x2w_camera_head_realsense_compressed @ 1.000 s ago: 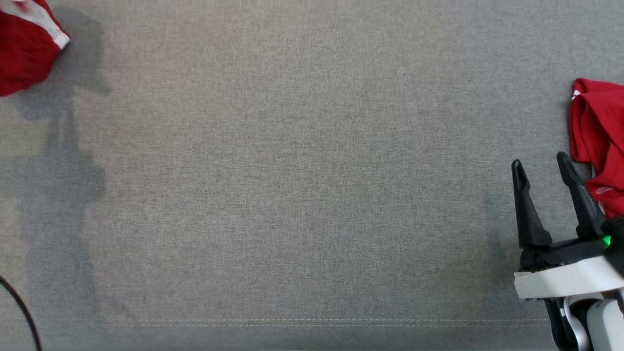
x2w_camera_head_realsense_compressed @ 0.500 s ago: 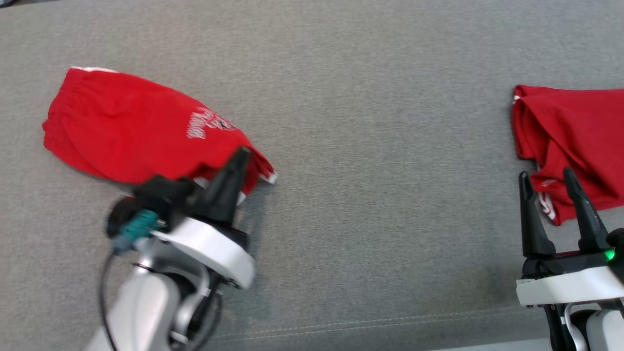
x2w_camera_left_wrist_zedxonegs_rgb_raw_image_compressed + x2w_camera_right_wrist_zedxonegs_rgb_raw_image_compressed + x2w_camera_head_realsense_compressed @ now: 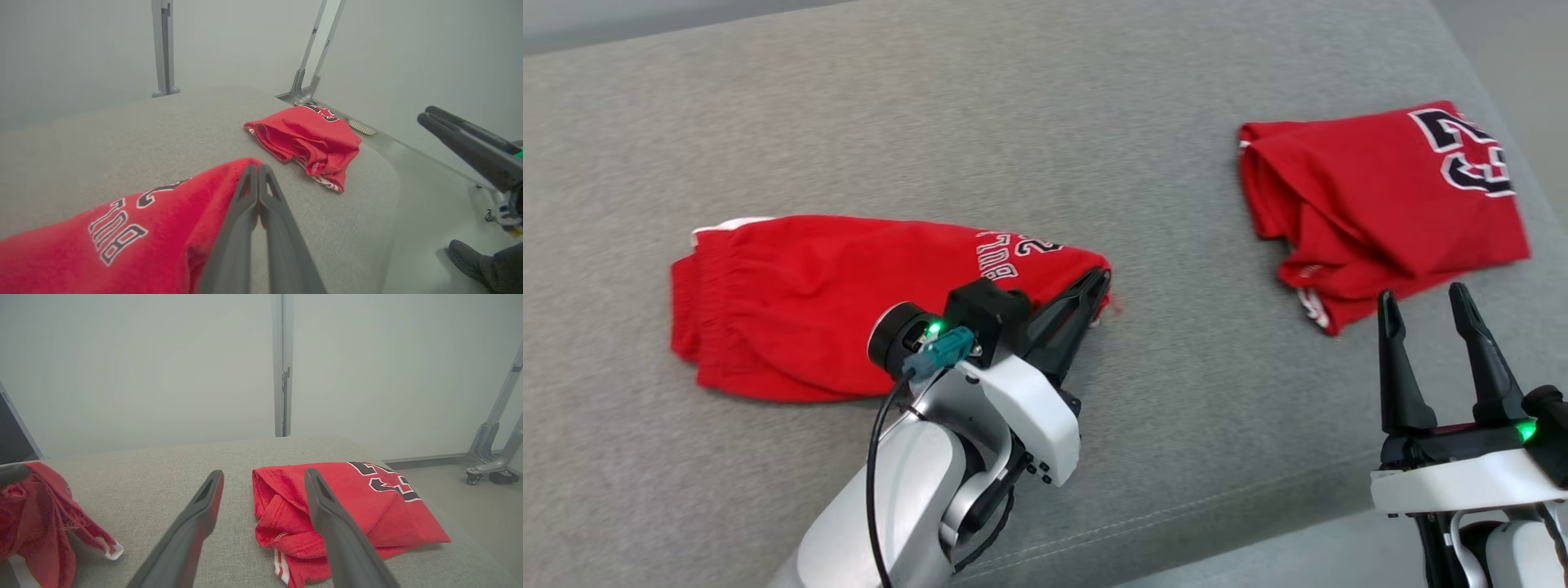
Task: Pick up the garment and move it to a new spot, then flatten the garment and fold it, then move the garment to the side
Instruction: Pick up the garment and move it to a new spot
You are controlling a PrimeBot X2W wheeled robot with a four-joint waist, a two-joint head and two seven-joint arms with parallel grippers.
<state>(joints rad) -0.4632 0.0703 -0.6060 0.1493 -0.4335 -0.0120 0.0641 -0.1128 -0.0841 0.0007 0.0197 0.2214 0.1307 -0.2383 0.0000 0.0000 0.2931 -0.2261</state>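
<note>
The garment [image 3: 833, 302] is a pair of red shorts with white trim and dark lettering, lying on the grey cushion [image 3: 1013, 122] at the left. My left gripper [image 3: 1098, 282] is shut on its right corner. In the left wrist view the closed gripper [image 3: 258, 166] meets the cloth's edge [image 3: 143, 228]. In the right wrist view the shorts [image 3: 36, 514] hang raised from that corner. My right gripper [image 3: 1421, 294] stands open at the lower right, holding nothing. In its own view the right gripper [image 3: 263, 472] points at the cushion.
A folded red jersey [image 3: 1380, 204] with a dark number lies at the cushion's right end, just beyond my right fingertips [image 3: 322, 494]. The cushion drops off to the floor at the right and front. Metal stand legs on casters [image 3: 490, 465] stand on the floor by the wall.
The head camera has swung, bringing my left arm, the shorts and the whole jersey into the picture. The left gripper stays shut at the shorts' corner and the right gripper stays open.
</note>
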